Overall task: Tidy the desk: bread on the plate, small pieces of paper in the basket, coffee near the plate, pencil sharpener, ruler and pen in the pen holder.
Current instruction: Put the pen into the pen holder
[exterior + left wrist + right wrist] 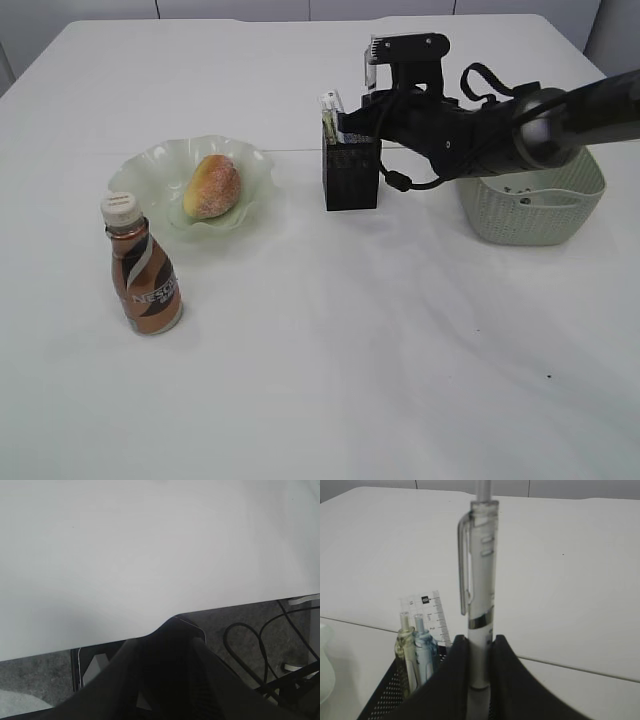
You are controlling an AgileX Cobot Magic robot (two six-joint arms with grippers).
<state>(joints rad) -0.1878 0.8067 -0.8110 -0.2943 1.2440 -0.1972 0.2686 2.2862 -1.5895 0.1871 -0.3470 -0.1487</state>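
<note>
My right gripper [373,112] is shut on a clear white pen [481,580], holding it upright just above the black mesh pen holder [350,182]. In the right wrist view the fingers [480,665] clamp the pen's lower barrel. The holder [382,700] contains a clear ruler [434,615] and two pens [415,650]. The bread [212,186] lies on the pale green plate [150,165]. The coffee bottle [143,277] stands upright just in front of the plate. My left gripper [175,630] is partly open and empty over the table's edge; it is out of the exterior view. The pencil sharpener is not visible.
A pale green basket [540,215] stands right of the pen holder, under my right arm, with small bits [520,195] inside. White table [380,340] stretches across the front. The left wrist view shows floor and cables [250,645] beyond the table edge.
</note>
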